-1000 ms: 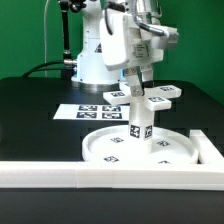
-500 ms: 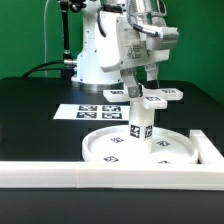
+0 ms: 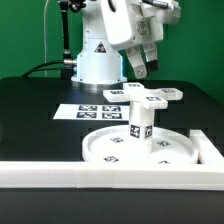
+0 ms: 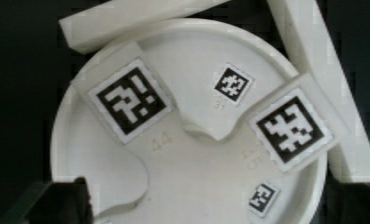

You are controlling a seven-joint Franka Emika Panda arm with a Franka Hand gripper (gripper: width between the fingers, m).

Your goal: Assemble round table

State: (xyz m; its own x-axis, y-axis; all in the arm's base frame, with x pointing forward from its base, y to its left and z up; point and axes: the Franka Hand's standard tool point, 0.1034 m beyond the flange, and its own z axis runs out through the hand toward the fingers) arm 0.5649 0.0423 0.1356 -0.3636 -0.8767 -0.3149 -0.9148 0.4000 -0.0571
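Jaws open, holding nothing, gripper (image 3: 139,68) above the post (image 3: 140,124).
Post stands upright on the disc (image 3: 105,146) at the near bars; the cross piece (image 3: 160,96) sits on top of the post. An unseated post could topple if knocked.

Marker board (image 3: 98,110) flat on black table (image 3: 30,115)

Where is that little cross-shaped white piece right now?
In the exterior view, the cross-shaped piece sits right of centre, on top of the upright post standing on the round disc.
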